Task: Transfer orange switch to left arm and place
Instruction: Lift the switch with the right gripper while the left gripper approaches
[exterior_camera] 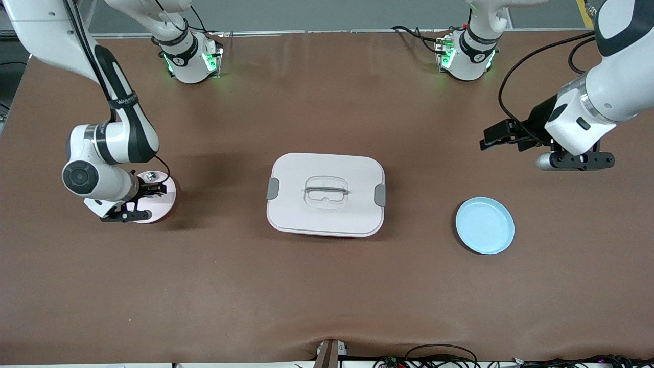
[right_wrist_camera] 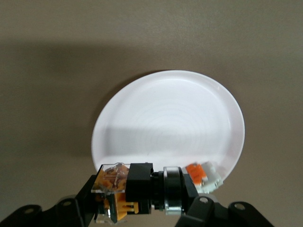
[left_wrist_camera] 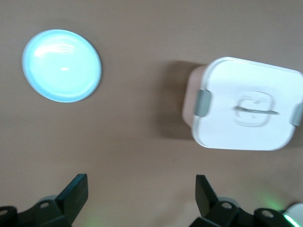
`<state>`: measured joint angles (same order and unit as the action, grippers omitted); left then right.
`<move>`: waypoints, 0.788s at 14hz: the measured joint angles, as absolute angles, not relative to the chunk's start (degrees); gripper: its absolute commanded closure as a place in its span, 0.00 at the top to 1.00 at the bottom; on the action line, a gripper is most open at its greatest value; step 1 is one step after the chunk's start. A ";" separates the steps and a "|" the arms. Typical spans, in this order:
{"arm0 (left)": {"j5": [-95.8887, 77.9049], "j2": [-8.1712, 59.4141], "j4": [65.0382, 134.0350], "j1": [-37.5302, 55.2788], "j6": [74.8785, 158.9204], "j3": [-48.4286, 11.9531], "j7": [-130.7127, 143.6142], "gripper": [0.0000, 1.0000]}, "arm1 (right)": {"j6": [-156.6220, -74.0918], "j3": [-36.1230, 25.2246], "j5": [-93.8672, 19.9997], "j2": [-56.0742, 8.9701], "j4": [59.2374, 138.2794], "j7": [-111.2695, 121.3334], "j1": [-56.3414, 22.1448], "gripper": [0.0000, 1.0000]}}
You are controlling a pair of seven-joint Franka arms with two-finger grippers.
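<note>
Blue plate (exterior_camera: 485, 225) sits nearest us, box (exterior_camera: 326, 194) mid-table. Our right gripper (right_wrist_camera: 142, 201) clamps the switch (right_wrist_camera: 137, 187) over pink plate (right_wrist_camera: 170, 123). Left gripper (left_wrist_camera: 142, 196) waits w/ fingers wide.

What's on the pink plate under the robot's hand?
The right gripper is shut on the orange switch over the pink plate. A small white part with an orange bit lies on the plate's edge. The gripper hides the rim below it.
</note>
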<state>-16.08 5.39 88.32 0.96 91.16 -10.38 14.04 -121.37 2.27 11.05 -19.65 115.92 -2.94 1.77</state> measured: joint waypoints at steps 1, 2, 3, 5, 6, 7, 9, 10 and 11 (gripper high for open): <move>-17.38 5.17 88.28 1.00 91.23 -10.96 14.00 1.00 | -118.12 2.39 10.49 -18.09 115.06 -4.04 0.45 0.31; -18.18 4.87 88.23 1.03 91.42 -11.81 13.98 1.00 | -114.21 2.47 9.96 -16.68 113.86 -5.97 -1.19 0.31; -18.72 4.50 88.18 1.07 91.91 -12.89 13.98 1.00 | -109.79 2.56 9.63 -15.53 112.21 -8.82 -3.13 0.31; -20.52 3.95 88.16 1.20 93.46 -14.78 13.66 1.00 | -100.89 2.79 8.14 -14.25 107.66 -14.71 -7.41 0.31; -22.46 3.87 88.16 1.29 94.19 -15.19 13.04 1.00 | -96.89 2.86 6.97 -14.02 104.91 -17.77 -9.69 0.31; -24.88 3.92 88.20 1.33 94.82 -15.29 11.91 1.00 | -93.32 2.92 5.81 -13.95 101.86 -21.13 -11.97 0.31; -30.07 4.33 88.55 1.21 96.25 -15.24 8.85 1.00 | -87.34 3.01 3.52 -13.93 95.44 -28.33 -16.83 0.31; -32.27 4.80 88.69 1.15 96.92 -15.20 7.53 1.00 | -85.33 3.04 2.06 -13.93 92.54 -32.09 -19.31 0.31; -34.10 5.43 88.73 1.09 97.36 -15.19 6.37 1.00 | -84.14 3.08 -0.10 -13.94 90.03 -36.19 -21.77 0.31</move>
